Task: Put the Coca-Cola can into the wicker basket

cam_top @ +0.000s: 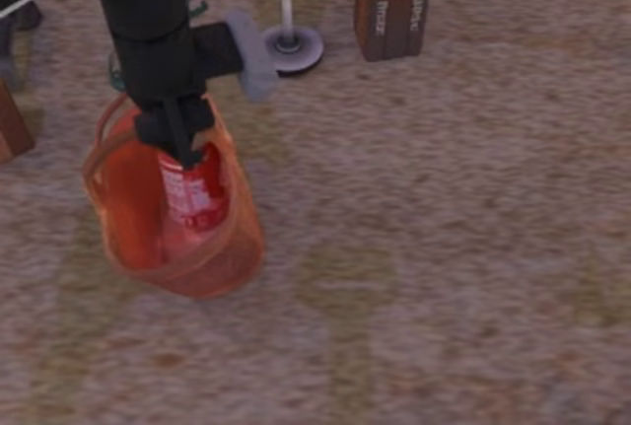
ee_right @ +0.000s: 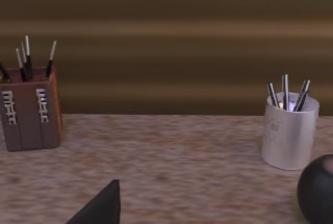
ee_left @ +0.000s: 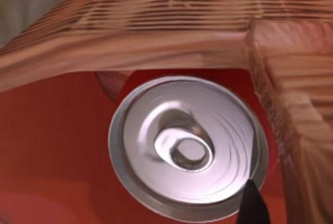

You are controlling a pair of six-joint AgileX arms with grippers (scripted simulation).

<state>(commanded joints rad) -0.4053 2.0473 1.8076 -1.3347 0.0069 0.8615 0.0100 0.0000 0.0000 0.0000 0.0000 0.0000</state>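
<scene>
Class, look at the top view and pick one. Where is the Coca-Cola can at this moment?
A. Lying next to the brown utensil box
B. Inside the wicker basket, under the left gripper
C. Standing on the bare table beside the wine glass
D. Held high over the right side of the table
B: the Coca-Cola can sits within the wicker basket rim, directly below the left gripper.

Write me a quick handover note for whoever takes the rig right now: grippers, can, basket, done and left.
Left gripper: lowered into the wicker basket at the table's left, fingers shut on the Coca-Cola can near its silver top.
Right arm: out of the top view, parked; its wrist camera faces the brown box of utensils and a white cup.
Done: can carried inside the basket's rim.
Left: probably release, then lift clear of the hoop handle.
</scene>
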